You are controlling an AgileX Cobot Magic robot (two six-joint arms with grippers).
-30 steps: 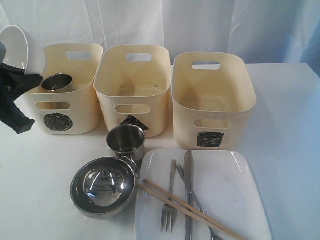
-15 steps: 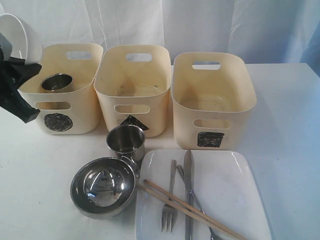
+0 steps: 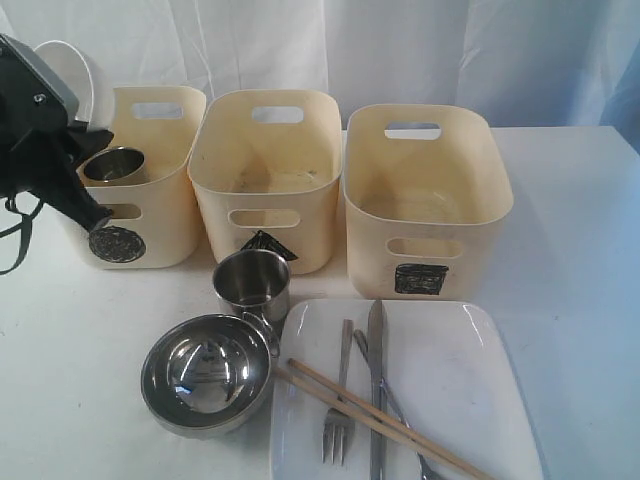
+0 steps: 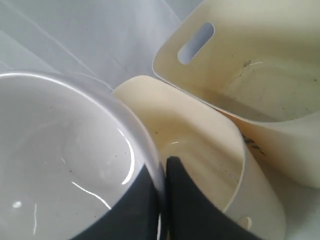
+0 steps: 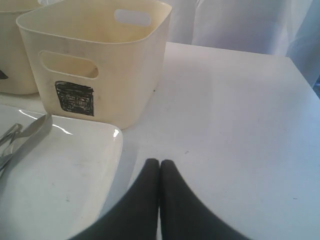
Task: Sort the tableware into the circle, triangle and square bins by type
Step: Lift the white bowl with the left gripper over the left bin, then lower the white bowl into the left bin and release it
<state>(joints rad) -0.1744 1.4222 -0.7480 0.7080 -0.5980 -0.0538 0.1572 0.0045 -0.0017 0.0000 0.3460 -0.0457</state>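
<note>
My left gripper (image 3: 88,135) is shut on the rim of the small white bowl (image 3: 72,66), one finger inside and one outside (image 4: 162,172), and holds it tilted at the left edge of the circle bin (image 3: 150,205). A steel mug (image 3: 113,165) lies in that bin. The triangle bin (image 3: 265,170) and the square bin (image 3: 425,190) stand to its right. In front are a steel mug (image 3: 252,283), a steel bowl (image 3: 205,372) and the white plate (image 3: 450,370) bearing the fork (image 3: 340,400), knife (image 3: 377,370) and chopsticks (image 3: 380,418). My right gripper (image 5: 159,162) is shut and holds nothing, low over the table beside the plate (image 5: 60,170).
A spoon (image 3: 400,415) lies partly under the knife and chopsticks. A white curtain hangs behind the bins. Bare white table (image 3: 570,250) stretches to the right of the square bin (image 5: 100,55) and the plate.
My left gripper has carried the white bowl to the right, from the far left edge up to the circle bin's side, turning as it went. Everything else stays put.
</note>
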